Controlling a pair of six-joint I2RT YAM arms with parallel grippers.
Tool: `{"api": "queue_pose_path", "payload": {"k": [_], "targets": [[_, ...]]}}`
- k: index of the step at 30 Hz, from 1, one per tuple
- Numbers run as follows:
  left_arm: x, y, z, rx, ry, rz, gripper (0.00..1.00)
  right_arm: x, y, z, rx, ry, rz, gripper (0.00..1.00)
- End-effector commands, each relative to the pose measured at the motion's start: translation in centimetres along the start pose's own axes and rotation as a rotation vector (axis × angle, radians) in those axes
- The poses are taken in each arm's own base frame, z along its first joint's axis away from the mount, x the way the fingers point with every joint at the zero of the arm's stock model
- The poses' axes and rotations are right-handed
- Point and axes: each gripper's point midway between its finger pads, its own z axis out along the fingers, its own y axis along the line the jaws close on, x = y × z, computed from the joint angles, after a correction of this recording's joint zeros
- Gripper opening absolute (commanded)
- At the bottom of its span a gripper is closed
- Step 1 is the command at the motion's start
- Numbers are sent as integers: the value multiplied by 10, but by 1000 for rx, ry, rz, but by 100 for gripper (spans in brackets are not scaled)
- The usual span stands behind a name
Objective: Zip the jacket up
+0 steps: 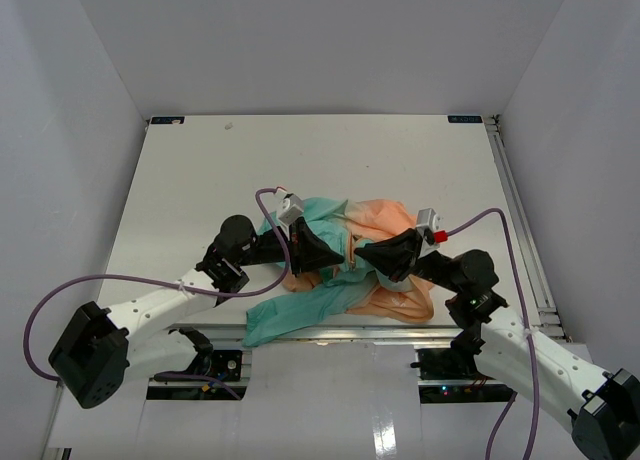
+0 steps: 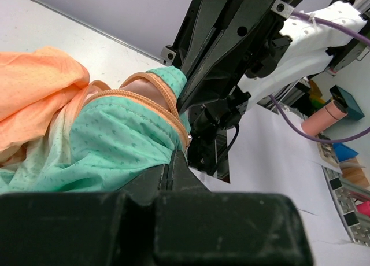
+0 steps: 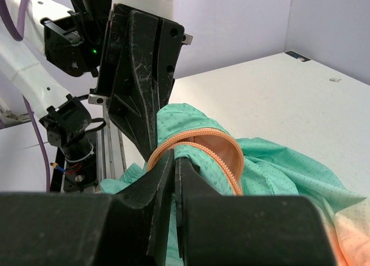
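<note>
The left gripper (image 2: 176, 163) had its jaws pressed together on a fold of teal fabric at the edge of the thin, soft jacket (image 2: 110, 141), which faded from peach-orange to teal-green. The right gripper (image 3: 173, 160) had its jaws drawn almost together, with only a slim line between them, and pinched the same raised fold from the opposite side. The two grippers faced each other tip to tip and very close. In the left wrist view the right gripper (image 2: 222, 52) stood directly behind the fold, and in the right wrist view the left gripper (image 3: 139, 75) did likewise. The jacket's orange zipper tape (image 3: 203, 136) arched in a loop over the lifted fold between the fingertips. In the overhead view the jacket (image 1: 385, 217) lay bunched on the white tabletop (image 1: 380, 155), near its front edge and about midway across. The peach part lay to the right. A teal flap trailed toward the front rail, left of centre.
</note>
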Motion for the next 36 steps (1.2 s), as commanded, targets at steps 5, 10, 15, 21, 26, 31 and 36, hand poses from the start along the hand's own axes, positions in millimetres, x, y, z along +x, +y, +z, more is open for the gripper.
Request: {"api": "queue_pose_path", "payload": {"k": [5,10,15,21,26,31,36], "targets": [[-14,1,5,-66,6,101,0,-41,2,12,-5,-65,-47,8],[-14,6,5,-107,9,113,0,-46,1,14,4,-54,-38,8],[-20,13,1,-167,-21,132,0,-42,0,13,16,-39,-18,8],[-19,11,1,-151,-14,133,0,-36,-6,16,32,-21,4,8],[-10,5,6,-104,24,120,0,-43,-11,22,44,-36,-2,8],[-10,6,7,-110,28,126,0,-44,-13,24,50,-39,8,8],[-15,3,8,-101,12,123,26,-29,-6,19,15,-31,21,8]]}}
